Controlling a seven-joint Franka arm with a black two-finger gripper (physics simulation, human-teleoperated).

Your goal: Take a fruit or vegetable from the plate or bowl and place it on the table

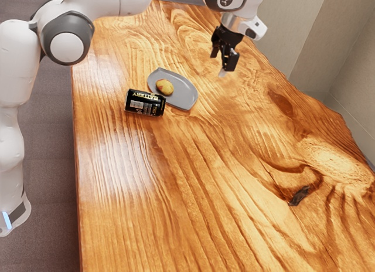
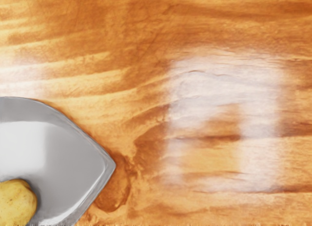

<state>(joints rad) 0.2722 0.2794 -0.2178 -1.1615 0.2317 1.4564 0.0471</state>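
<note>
Main risk: lateral misalignment. The gripper (image 1: 221, 64) is above the table (image 1: 135, 184), off to the exterior view's right of the plate (image 1: 186, 93). A descent from this position would miss the potato (image 1: 164, 87), which rests on the plate, toward the end nearer the battery (image 1: 145, 102).

Secondary risks:
- Rim contact. If the approach is too low, a finger may strike the plate's edge and push or tip the plate.
- Battery contact. The battery lies on its side close by the plate; a finger lowered on that side could hit it and set it rolling.
- Slip. The potato is rounded and probably smooth. An off-centre or shallow closure may squeeze it out and roll it across the plate.
- Release. If let go too high, the potato may roll after landing; if let go too near, it may settle against the plate.

Arm pose: the arm extends across the top of the exterior view, with the hand directed downward and raised clear of the table. In the wrist view, the potato and the pointed end of the plate lie well off-centre, consistent with the sideways offset. Hand state: fingers spread, nothing between them. Sideways travel toward the potato should precede any lowering.
</note>
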